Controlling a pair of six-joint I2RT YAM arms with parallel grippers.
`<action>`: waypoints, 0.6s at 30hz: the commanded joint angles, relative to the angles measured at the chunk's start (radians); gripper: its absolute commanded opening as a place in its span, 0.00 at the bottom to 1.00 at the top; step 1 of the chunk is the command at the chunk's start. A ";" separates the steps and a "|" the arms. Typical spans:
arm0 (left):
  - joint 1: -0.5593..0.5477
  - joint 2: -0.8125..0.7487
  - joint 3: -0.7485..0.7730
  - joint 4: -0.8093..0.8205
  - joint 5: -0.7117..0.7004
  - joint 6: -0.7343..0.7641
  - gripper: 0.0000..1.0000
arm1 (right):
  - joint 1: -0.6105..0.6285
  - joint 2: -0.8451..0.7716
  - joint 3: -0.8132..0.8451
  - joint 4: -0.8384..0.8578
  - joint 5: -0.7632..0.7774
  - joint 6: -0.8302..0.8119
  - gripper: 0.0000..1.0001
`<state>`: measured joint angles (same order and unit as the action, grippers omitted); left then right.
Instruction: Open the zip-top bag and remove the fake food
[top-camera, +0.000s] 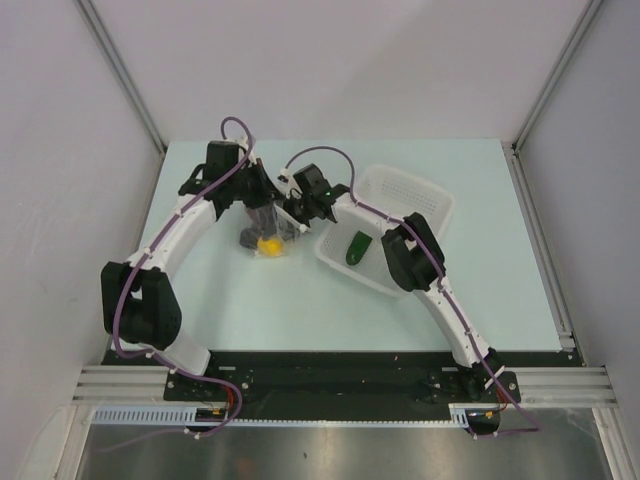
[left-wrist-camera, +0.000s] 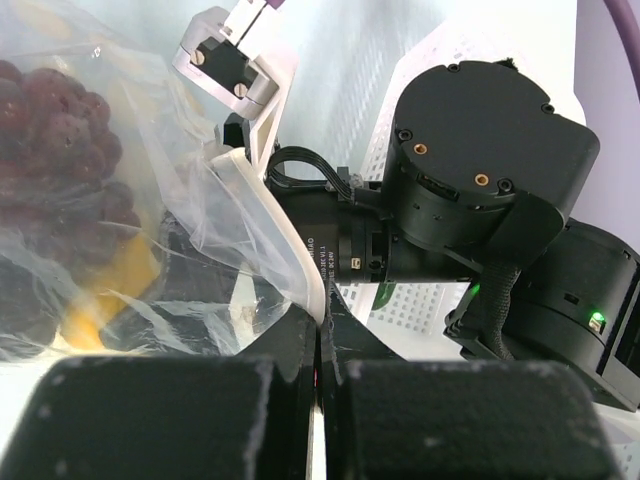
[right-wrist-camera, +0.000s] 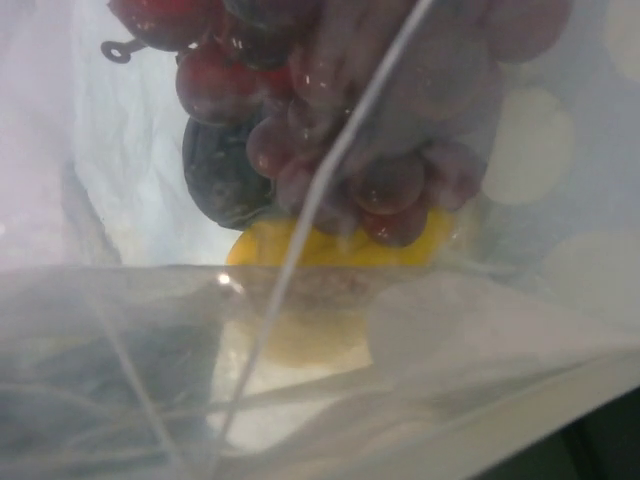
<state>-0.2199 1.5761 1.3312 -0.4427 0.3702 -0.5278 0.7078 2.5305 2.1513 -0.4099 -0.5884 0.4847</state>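
You have left gripper (left-wrist-camera: 320, 350) fingers pressed together, pinching lip of zip-top bag (top-camera: 262, 238), held between arms; grape bunch (right-wrist-camera: 400, 180), yellow fruit (right-wrist-camera: 300, 250) inside. At mouth, right gripper (top-camera: 293, 212): open. In basket (top-camera: 420, 195), cucumber (top-camera: 358, 247). Step judged: emptying. Next: reach past film, grip grapes.

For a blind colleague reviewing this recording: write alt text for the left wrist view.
The left gripper, black fingers pressed together at the bottom, pinches the rim of the clear zip-top bag, which holds a dark red grape bunch and a yellow fruit. The right arm fills the right side, before a white perforated basket.
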 joint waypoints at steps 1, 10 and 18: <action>-0.010 -0.044 0.003 0.042 0.039 -0.031 0.00 | 0.009 0.042 0.021 -0.030 0.065 -0.011 0.82; -0.010 -0.062 -0.023 0.041 0.016 -0.024 0.00 | -0.007 0.033 0.003 0.043 -0.016 0.075 0.44; 0.005 -0.057 -0.024 0.022 -0.014 -0.014 0.00 | -0.041 -0.102 -0.041 0.020 0.041 0.049 0.18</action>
<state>-0.2203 1.5692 1.3090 -0.4328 0.3695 -0.5346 0.6945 2.5320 2.1254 -0.3626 -0.6113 0.5556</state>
